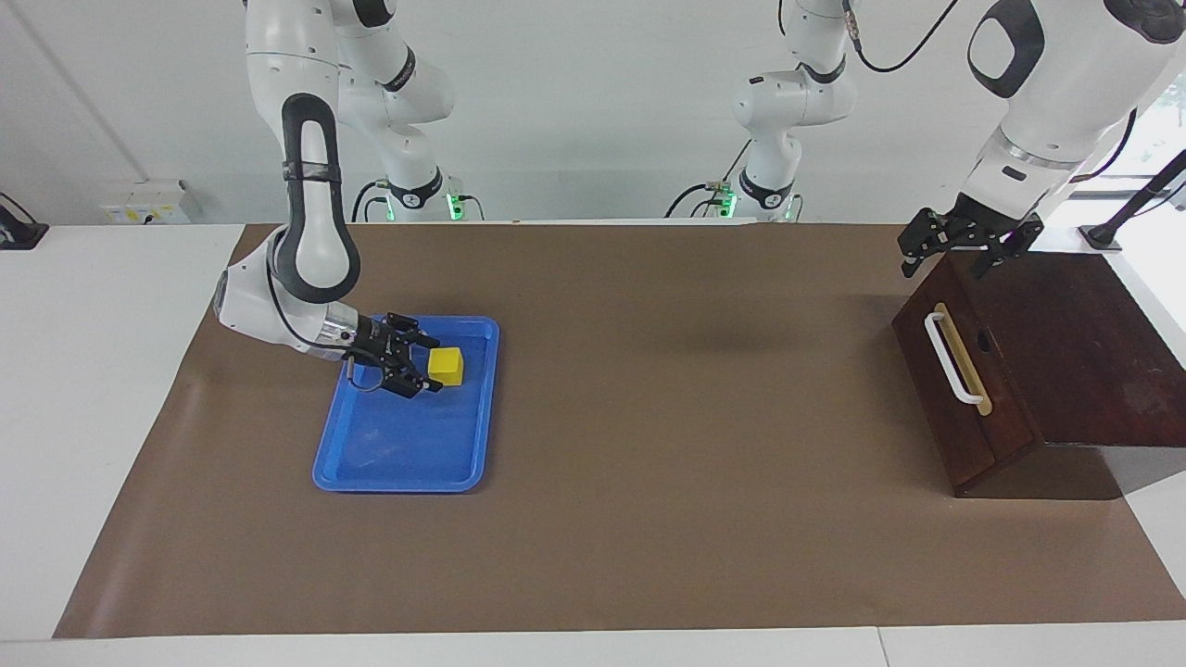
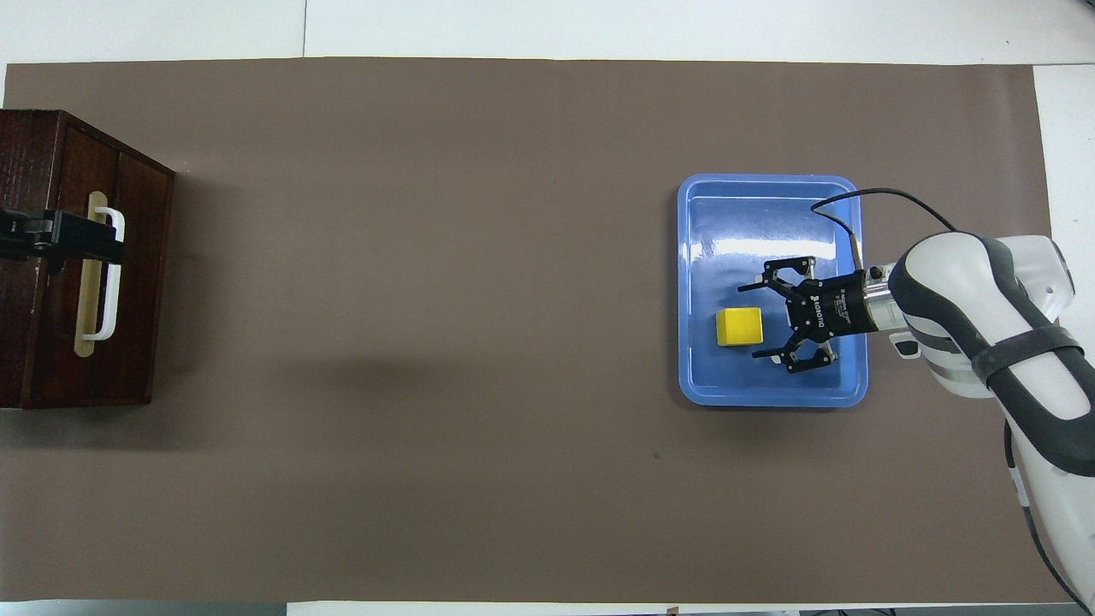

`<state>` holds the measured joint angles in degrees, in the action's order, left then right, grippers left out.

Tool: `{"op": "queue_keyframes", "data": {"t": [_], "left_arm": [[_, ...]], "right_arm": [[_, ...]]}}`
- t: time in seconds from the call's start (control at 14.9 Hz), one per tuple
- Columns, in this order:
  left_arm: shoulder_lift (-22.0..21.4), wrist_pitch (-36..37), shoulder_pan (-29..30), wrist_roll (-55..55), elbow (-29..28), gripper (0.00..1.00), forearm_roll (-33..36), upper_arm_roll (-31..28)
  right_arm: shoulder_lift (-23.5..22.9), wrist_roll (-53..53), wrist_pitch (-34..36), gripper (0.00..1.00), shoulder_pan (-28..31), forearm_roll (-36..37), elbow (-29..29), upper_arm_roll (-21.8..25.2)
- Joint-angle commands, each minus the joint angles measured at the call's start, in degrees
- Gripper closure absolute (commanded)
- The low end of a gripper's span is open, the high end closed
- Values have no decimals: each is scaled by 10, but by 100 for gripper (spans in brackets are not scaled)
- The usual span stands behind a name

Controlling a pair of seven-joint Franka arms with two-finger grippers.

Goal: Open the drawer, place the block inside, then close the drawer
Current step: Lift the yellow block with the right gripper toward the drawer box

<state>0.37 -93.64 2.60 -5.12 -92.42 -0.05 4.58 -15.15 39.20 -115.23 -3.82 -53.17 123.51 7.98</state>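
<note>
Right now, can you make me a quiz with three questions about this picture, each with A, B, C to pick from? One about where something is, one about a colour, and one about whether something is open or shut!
1. Where is the block?
A. in the blue tray
B. on top of the wooden box
C. on the bare table

2. What colour is the drawer's handle?
A. red
B. white
C. green

3. How is the drawer?
A. pulled all the way out
B. taken off the table
C. shut

Answers:
1. A: the yellow cube sits inside the tray's rim, just ahead of the open right gripper.
2. B: a white bar on a tan strip.
3. C: its front lies flush with the box, no pale inside showing; the open left gripper hangs over the box's top edge.
</note>
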Motion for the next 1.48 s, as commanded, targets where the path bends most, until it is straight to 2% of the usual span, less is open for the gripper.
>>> {"op": "queue_keyframes", "data": {"t": [0.0,0.13,0.2,0.54,0.74,1.14,1.41], "left_arm": [[-9,-9,1,-3,-10,0,-3,-1],[-9,-9,0,-2,-10,0,-3,-2],[-10,-8,0,-2,-10,0,-3,-2],[-11,-9,3,-4,-10,0,-3,-3],[-11,-10,3,-4,-11,0,-2,-3],[-11,-11,4,-4,-12,0,-3,-2],[-12,-16,0,-2,-19,0,-3,-1]], "right_arm": [[0,-20,-13,31,-1,-18,9,0],[0,-20,-12,74,3,-18,9,0],[0,-20,-12,100,6,-19,8,0],[-1,4,-7,100,6,-24,-13,0],[2,97,17,100,-5,-19,-69,-1],[11,310,54,100,-84,-2,-190,-1],[15,402,50,100,-154,-2,-236,0]]}}
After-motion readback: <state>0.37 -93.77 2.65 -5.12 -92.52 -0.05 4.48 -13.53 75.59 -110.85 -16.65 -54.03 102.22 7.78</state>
